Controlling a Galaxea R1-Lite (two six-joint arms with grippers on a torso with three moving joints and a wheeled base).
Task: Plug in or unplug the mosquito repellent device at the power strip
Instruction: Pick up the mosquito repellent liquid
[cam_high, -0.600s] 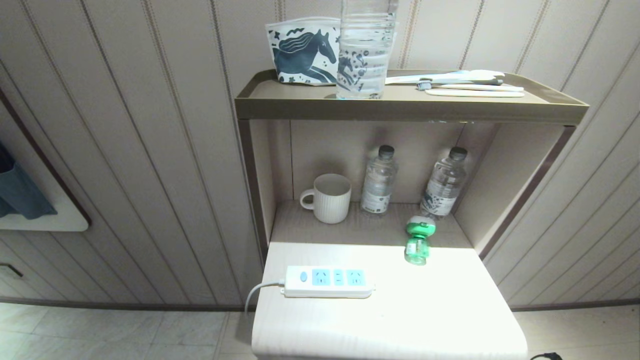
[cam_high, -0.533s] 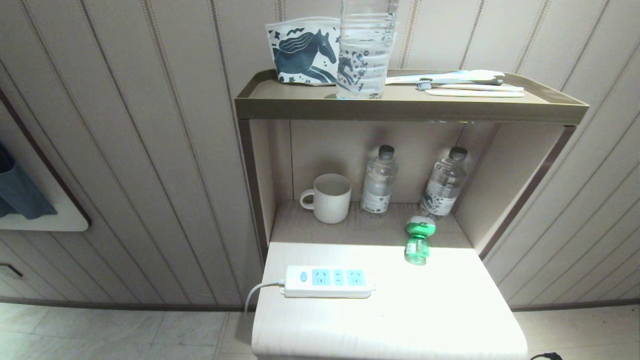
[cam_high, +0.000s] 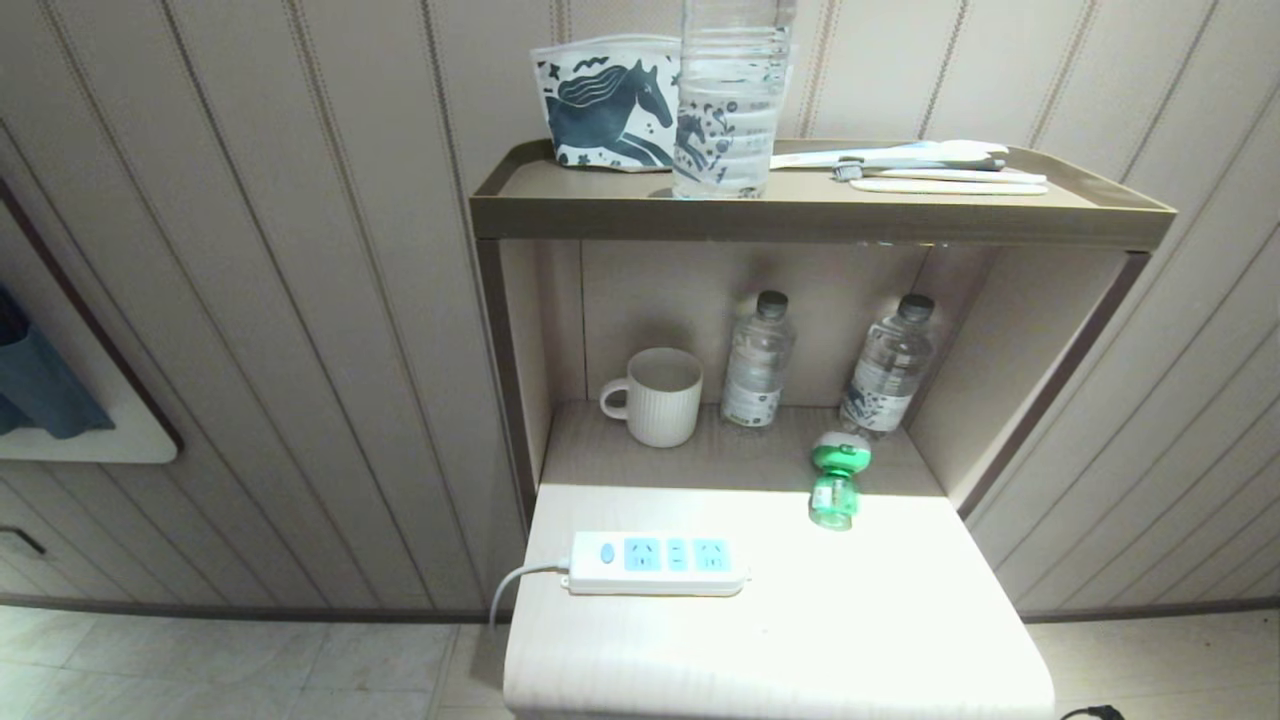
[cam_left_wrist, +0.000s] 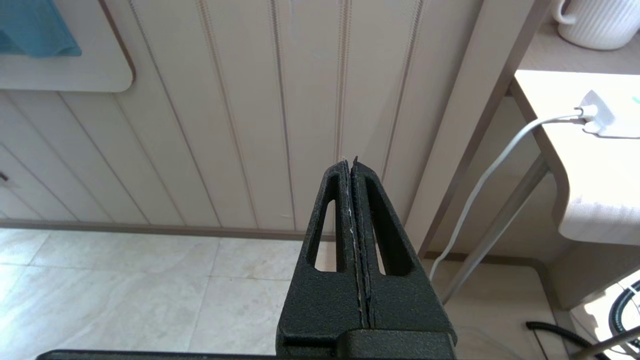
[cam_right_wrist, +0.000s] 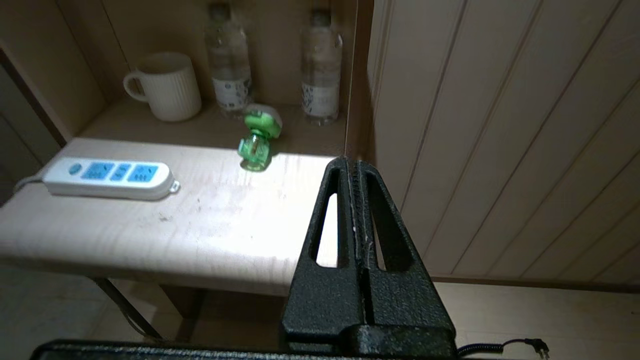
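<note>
The green mosquito repellent device (cam_high: 836, 481) (cam_right_wrist: 258, 137) stands upright at the back right of the pale bedside table (cam_high: 880, 620), unplugged. The white power strip (cam_high: 655, 563) (cam_right_wrist: 112, 177) lies flat at the table's left, its three light-blue sockets empty and its cord (cam_high: 512, 588) (cam_left_wrist: 505, 155) dropping off the left edge. My right gripper (cam_right_wrist: 352, 162) is shut and empty, low in front of the table's right front corner, well short of the device. My left gripper (cam_left_wrist: 349, 162) is shut and empty, down to the left of the table, facing the wall. Neither arm shows in the head view.
In the recess behind the table stand a white ribbed mug (cam_high: 660, 396) and two clear water bottles (cam_high: 757, 362) (cam_high: 887, 366). The shelf above (cam_high: 800, 215) carries a big bottle (cam_high: 730, 95), a horse-print pouch (cam_high: 605, 105) and toothbrushes (cam_high: 920, 165). Panelled walls flank both sides.
</note>
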